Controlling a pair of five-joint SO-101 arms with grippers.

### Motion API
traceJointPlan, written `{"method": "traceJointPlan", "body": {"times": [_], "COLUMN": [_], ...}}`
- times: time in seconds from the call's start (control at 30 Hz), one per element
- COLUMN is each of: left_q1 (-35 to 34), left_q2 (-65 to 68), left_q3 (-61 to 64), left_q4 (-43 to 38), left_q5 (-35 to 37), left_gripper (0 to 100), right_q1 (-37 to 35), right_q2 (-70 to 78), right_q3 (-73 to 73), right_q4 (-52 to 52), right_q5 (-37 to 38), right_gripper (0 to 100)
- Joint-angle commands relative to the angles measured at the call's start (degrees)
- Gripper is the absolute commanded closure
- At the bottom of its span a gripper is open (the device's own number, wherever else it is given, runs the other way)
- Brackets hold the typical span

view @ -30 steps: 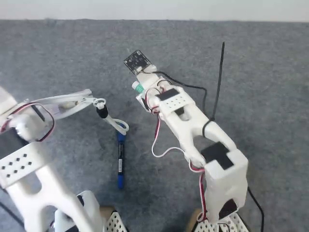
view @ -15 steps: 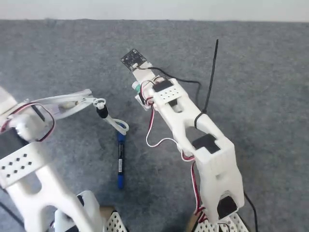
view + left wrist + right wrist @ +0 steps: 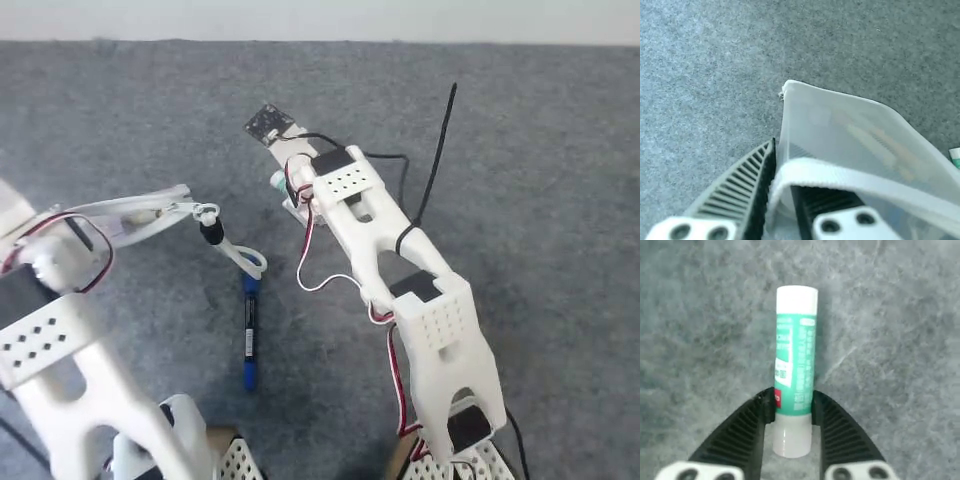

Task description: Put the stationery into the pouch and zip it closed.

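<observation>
On the grey counter (image 3: 120,110), the left claw (image 3: 782,165) is pinching 1 translucent pouch (image 3: 840,135); 1 blue pen (image 3: 248,335) is lying between the arms, the right claw (image 3: 792,400) is gripping 1 green glue stick (image 3: 796,340), and 1 thin black strip (image 3: 437,150) is sticking out from the right arm

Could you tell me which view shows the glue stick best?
The right wrist view: the glue stick shows whole, clamped by the right gripper. In the high view, its teal-and-white end peeks from under the arm. The left wrist view has a teal sliver beside the pouch, possibly it.
</observation>
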Motion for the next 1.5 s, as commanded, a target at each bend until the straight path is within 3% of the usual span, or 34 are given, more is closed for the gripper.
{"method": "traceJointPlan", "body": {"times": [0.0,0.43,0.6,0.67,1.0,1.23,1.47], "left_q1": [-0.18,-0.18,-0.18,-0.18,-0.09,-0.09,-0.09], "left_q2": [-0.09,-0.09,-0.09,-0.09,-0.09,-0.09,-0.09], "left_q3": [0.31,0.40,0.40,0.40,0.40,0.40,0.40], "left_q4": [-1.76,-2.02,-2.11,-2.11,-2.20,-2.20,-2.11], "left_q5": [0.88,0.88,0.88,0.88,0.88,0.88,0.88], "left_gripper": [99,99,99,99,99,99,99], "right_q1": [0.66,0.13,-0.48,-0.48,-4.09,-4.00,-3.74], "right_q2": [-1.54,-9.27,-10.15,-10.07,-9.45,-3.91,0.92], "right_q3": [-3.43,-3.52,-6.07,-7.74,-9.05,-9.32,-9.32], "right_q4": [2.42,19.21,26.51,28.00,23.52,17.36,14.64], "right_q5": [1.67,2.02,1.76,1.67,-3.16,-2.55,2.64], "right_gripper": [99.2,98.7,84.6,84.2,88.6,88.6,88.7]}}
